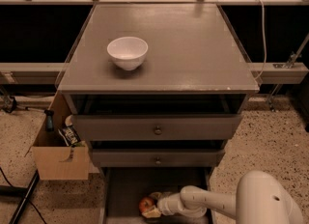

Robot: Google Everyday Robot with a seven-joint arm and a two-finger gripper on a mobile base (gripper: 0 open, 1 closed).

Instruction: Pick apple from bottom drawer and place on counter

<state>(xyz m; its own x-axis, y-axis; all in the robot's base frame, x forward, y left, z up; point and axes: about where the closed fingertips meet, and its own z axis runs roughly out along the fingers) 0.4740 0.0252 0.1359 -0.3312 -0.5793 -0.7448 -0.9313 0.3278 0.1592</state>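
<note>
The bottom drawer point(126, 184) is pulled open below the two knobbed drawers. The small red apple point(145, 204) lies on its dark floor near the front. My gripper point(153, 205) reaches into the drawer from the right on a white arm, and its fingertips sit right at the apple, one above and one below it. The counter point(193, 49) is the broad grey-brown cabinet top above, with a white bowl point(127, 52) on its left half.
An open cardboard box point(58, 153) with tools stands on the floor left of the cabinet. A white cable point(263, 30) hangs at the counter's right. My white arm base point(268, 201) fills the lower right. Speckled floor lies on both sides.
</note>
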